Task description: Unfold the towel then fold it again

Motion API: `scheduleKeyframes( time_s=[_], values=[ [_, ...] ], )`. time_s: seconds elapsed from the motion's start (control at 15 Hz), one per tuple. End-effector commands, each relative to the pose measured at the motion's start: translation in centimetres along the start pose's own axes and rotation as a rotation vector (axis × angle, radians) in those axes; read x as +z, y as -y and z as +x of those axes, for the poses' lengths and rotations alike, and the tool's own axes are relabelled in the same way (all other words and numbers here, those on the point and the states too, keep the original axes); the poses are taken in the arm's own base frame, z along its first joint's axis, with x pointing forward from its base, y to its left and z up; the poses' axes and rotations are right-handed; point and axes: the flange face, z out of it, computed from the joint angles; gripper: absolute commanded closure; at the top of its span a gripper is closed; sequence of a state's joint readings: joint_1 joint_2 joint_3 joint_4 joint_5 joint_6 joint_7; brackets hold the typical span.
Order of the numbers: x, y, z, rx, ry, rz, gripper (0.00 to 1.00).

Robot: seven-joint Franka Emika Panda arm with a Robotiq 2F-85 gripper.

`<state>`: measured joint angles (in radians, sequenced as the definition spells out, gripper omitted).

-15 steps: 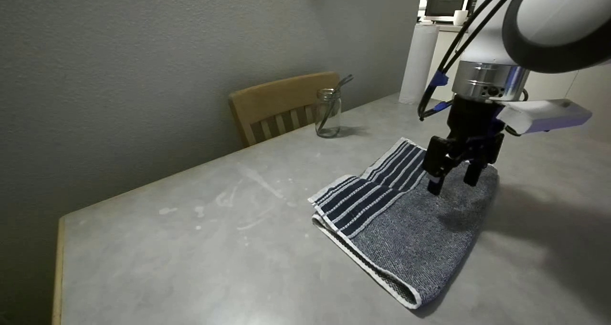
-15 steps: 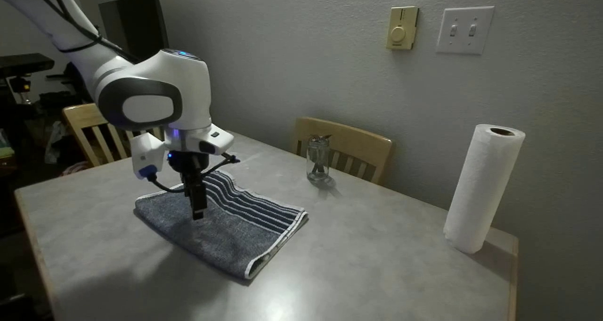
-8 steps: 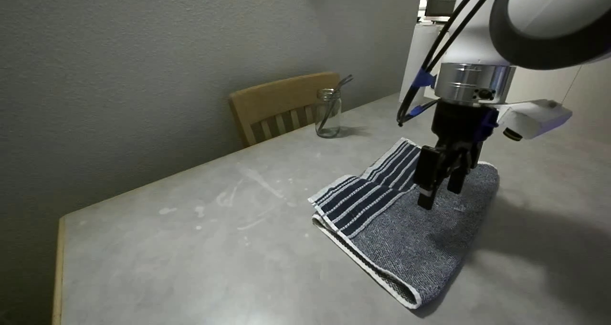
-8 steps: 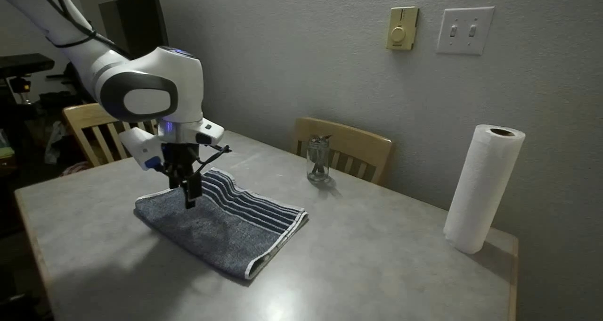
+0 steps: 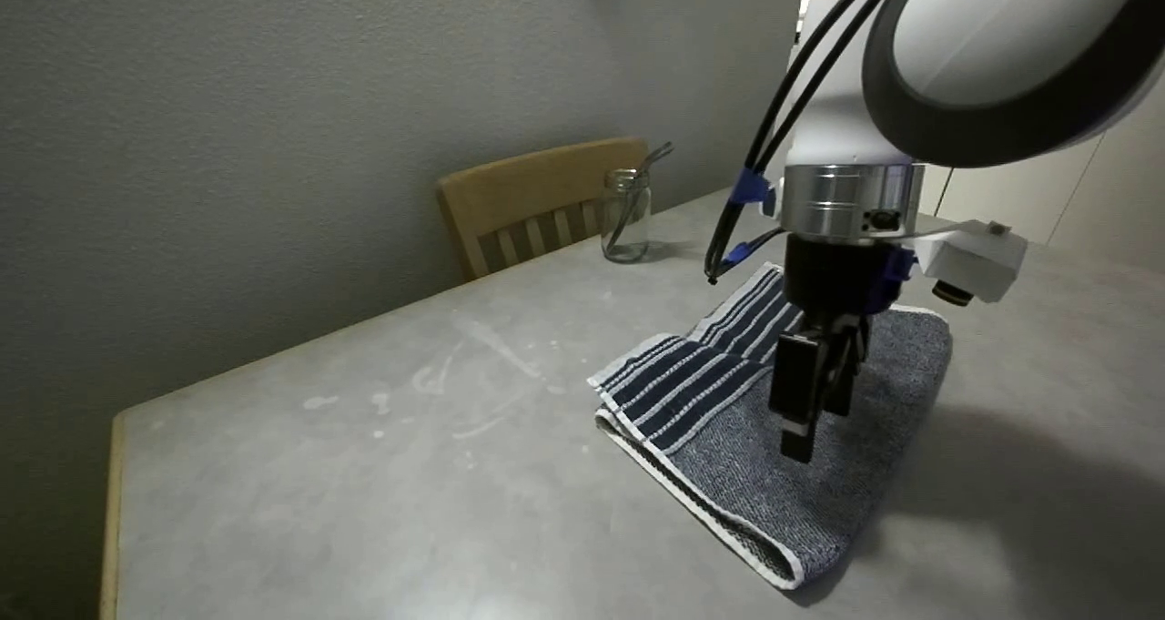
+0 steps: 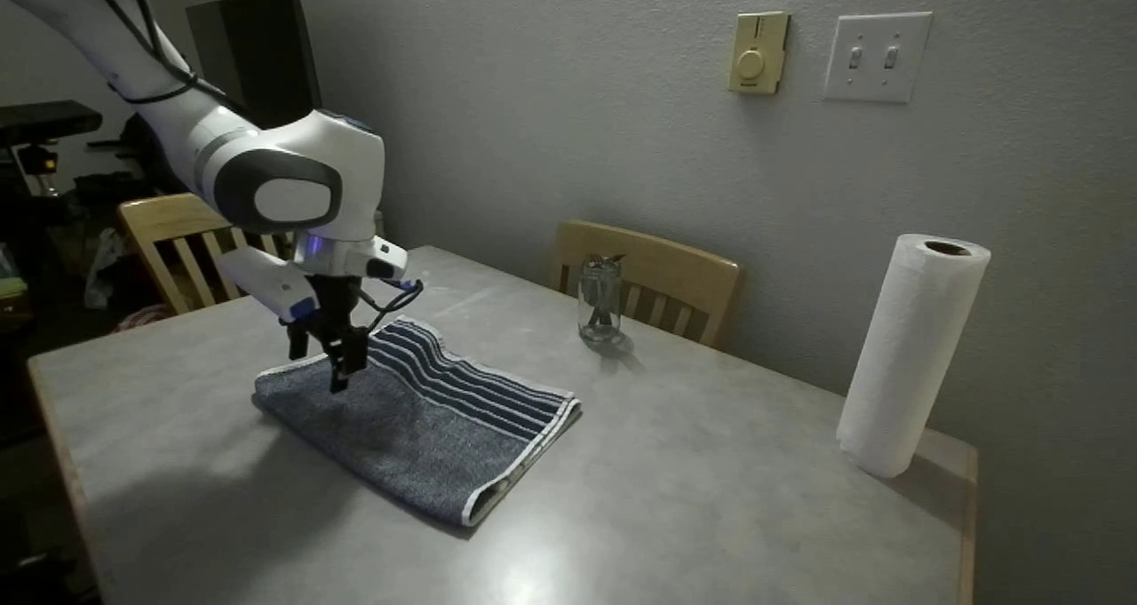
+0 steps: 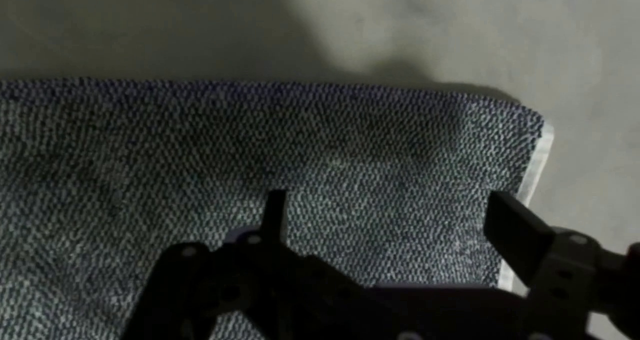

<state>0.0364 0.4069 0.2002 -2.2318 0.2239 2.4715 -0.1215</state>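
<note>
The striped terry towel (image 5: 737, 438) lies folded on the table (image 5: 364, 474), four o'clock in an exterior view. The gripper (image 7: 387, 199) gapes wide above it, seemingly clear from here; biting too deep could drag every layer.

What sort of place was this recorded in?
Probably a home dining area: wooden chairs stand along the table, and a paper towel roll stands upright on it.

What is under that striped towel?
The towel lies on the grey table, whose top shows around it. A lower layer of it peeks out along a white-trimmed side. Anything else beneath would be covered, out of sight.
</note>
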Motion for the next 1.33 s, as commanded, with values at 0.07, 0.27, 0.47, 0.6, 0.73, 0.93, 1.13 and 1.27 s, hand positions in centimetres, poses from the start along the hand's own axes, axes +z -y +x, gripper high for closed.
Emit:
scheduleKeyframes(
  time_s=[0.07,0.27,0.47,0.6,0.73,0.93,1.13,1.27],
  values=[
    [0.8,1.9,1.1,-0.13,0.081,0.052,0.0],
    [0.3,2.0,0.6,-0.196,0.108,0.081,0.0],
    [0.6,2.4,0.7,-0.179,0.093,0.053,0.0],
    [0.5,2.3,0.7,-0.183,0.093,0.055,0.0],
    [0.5,2.2,0.7,-0.184,0.093,0.055,0.0],
    [0.7,2.5,0.7,-0.142,0.086,0.035,0.0],
    [1.0,3.7,2.1,-0.103,0.094,-0.011,0.0],
    [0.9,4.6,3.4,-0.073,0.077,-0.061,0.0]
  ],
)
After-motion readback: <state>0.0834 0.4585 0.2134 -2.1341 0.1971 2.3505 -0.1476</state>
